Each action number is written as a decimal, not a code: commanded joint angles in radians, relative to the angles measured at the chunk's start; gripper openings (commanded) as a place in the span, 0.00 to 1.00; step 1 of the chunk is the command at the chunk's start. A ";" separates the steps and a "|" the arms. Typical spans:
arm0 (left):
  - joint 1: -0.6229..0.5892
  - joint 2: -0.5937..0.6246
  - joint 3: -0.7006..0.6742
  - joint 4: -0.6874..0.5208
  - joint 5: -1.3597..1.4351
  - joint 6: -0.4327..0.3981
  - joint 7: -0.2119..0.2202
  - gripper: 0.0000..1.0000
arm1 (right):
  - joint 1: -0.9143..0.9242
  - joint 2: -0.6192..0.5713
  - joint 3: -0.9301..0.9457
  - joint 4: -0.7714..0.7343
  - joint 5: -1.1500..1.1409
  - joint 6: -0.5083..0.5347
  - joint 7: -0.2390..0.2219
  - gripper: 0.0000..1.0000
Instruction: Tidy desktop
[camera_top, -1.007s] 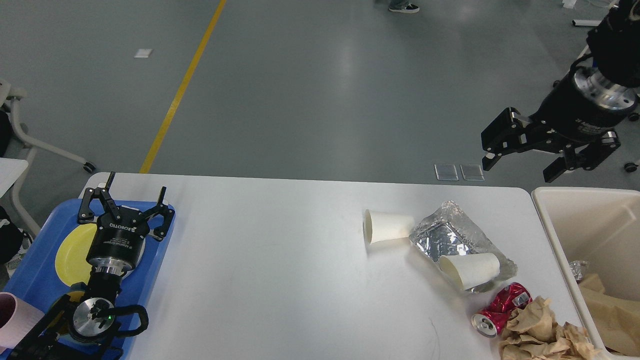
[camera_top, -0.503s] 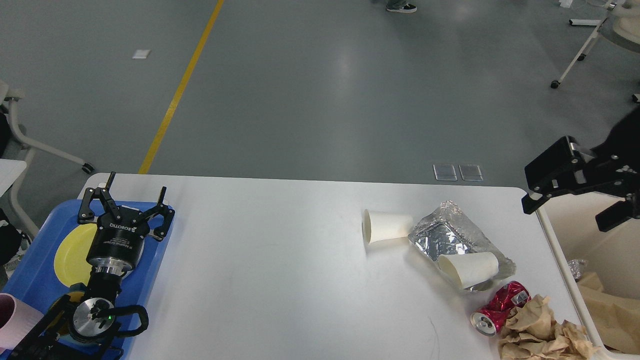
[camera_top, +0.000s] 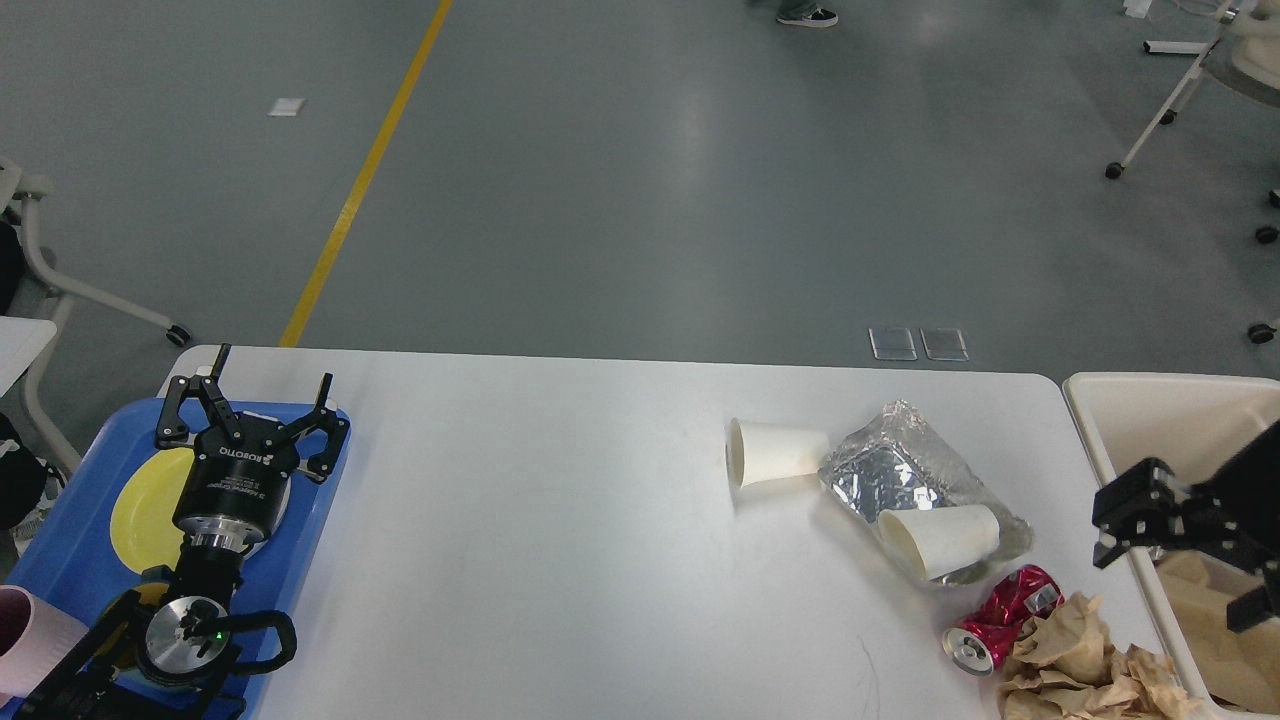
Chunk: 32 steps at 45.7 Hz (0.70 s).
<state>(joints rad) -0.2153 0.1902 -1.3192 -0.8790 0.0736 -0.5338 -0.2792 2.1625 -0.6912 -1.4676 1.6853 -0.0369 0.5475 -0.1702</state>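
Note:
The white desktop (camera_top: 560, 520) carries litter at its right end: a paper cup (camera_top: 775, 452) on its side, a crumpled foil container (camera_top: 900, 470) with a second paper cup (camera_top: 940, 540) lying in it, a crushed red can (camera_top: 1000, 615) and crumpled brown paper (camera_top: 1080, 660). My left gripper (camera_top: 270, 385) is open and empty above the blue tray (camera_top: 70, 560), over a yellow plate (camera_top: 145, 505). My right gripper (camera_top: 1175, 585) is open and empty, high over the beige bin (camera_top: 1150, 420) at the table's right edge.
A pink cup (camera_top: 30, 635) stands at the tray's near left corner. The bin holds brown paper (camera_top: 1215, 640). Chair legs on castors (camera_top: 1160, 110) stand on the grey floor far right. A yellow floor line (camera_top: 360, 180) runs behind the table.
My right gripper has come down a little to a place still high over the beige bin, still open. The left arm has not moved.

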 joint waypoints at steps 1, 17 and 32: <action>0.001 0.000 0.000 0.000 0.000 0.000 0.000 0.96 | -0.177 -0.011 0.032 -0.025 0.000 -0.198 0.001 1.00; -0.001 0.000 0.000 0.000 0.000 0.000 0.000 0.96 | -0.630 -0.028 0.323 -0.203 0.017 -0.360 0.001 1.00; -0.001 0.000 0.000 0.000 0.000 0.000 0.000 0.96 | -0.912 0.032 0.446 -0.401 0.067 -0.505 0.003 1.00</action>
<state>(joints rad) -0.2160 0.1902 -1.3192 -0.8790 0.0734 -0.5338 -0.2792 1.3234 -0.6891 -1.0405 1.3569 -0.0070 0.0703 -0.1686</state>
